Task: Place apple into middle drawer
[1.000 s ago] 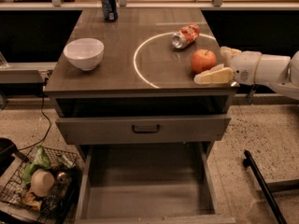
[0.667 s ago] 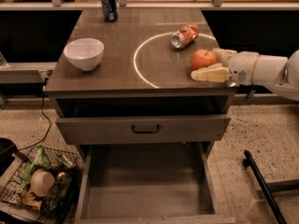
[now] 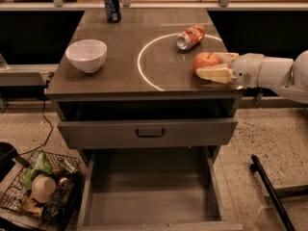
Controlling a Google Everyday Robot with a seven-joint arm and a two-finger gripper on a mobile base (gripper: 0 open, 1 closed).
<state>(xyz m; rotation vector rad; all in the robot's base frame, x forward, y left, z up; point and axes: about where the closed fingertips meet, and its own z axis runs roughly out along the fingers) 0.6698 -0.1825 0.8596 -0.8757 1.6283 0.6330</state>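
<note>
The red-orange apple (image 3: 204, 62) rests on the cabinet top near its right edge, inside the white circle line. My gripper (image 3: 212, 65) reaches in from the right, level with the tabletop. Its cream fingers (image 3: 214, 73) lie on either side of the apple's right half and close on it. The open drawer (image 3: 150, 192) is the lowest grey drawer, pulled far out below the cabinet, and its flat floor is bare. The drawer above it (image 3: 149, 133) with the dark bar handle is pulled out only a little.
A crushed red-and-silver can (image 3: 190, 36) lies just behind the apple. A white bowl (image 3: 86, 55) sits at the left of the top and a blue can (image 3: 112, 5) at the back. A wire basket of clutter (image 3: 41, 189) stands on the floor at left, a dark bar (image 3: 269, 191) at right.
The fingers have drawn closer together around the apple. The apple and gripper have shifted slightly to the left on the tabletop.
</note>
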